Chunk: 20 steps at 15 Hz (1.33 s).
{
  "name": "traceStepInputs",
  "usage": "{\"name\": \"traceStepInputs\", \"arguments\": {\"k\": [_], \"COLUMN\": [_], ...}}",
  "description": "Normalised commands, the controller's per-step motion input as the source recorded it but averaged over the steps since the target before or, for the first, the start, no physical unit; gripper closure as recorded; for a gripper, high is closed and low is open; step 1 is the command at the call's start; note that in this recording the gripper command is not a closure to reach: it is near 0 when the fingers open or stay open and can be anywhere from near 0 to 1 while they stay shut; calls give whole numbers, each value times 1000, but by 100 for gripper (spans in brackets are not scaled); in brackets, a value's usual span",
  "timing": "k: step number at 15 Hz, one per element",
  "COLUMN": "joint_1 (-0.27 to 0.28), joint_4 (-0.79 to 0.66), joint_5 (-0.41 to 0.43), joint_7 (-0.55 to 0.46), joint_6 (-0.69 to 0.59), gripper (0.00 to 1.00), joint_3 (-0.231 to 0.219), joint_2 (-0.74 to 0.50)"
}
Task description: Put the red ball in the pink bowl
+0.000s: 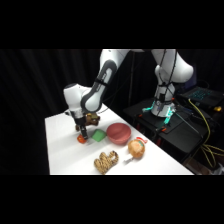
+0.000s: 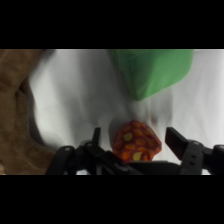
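Nearest the side camera lies one tan, brown-striped lump (image 1: 105, 161) at the front edge of the white table (image 1: 62, 155). Behind that table the room is black, with a dark stand of cables and a teal light at the right, where my arm's base stands.

I count one red ball (image 2: 135, 142), one green lump (image 1: 98, 135), one pink bowl (image 1: 119, 132), one tan-orange round object (image 1: 136, 147) and one brownish thing (image 1: 92, 119) behind my wrist.

In the wrist view my gripper (image 2: 136, 144) stands open, one black finger on each side of the red ball, neither clearly touching it. The ball sits on the table, mottled with yellow spots, just short of the green lump. In the side view it shows as an orange spot right under my fingers, left of the green lump.

The pink bowl sits just right of the green lump, apart from the ball, and I see nothing in it.
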Motion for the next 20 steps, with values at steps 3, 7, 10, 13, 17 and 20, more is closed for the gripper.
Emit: {"name": "traceStepInputs", "arguments": {"k": [3, 7, 10, 13, 17, 20], "joint_1": [-1, 53, 124, 140, 105, 108], "joint_4": [-17, -56, -97, -202, -274, -433], "joint_5": [30, -42, -110, -108, -100, -118], "joint_7": [-99, -61, 19, 48, -9, 2], "joint_6": [136, 100, -18, -284, -475, -284], "gripper": [100, 94, 10, 9, 10, 9], "joint_3": [12, -46, -101, -84, -58, -69], "joint_2": [-9, -107, -218, -477, -660, -656]}}
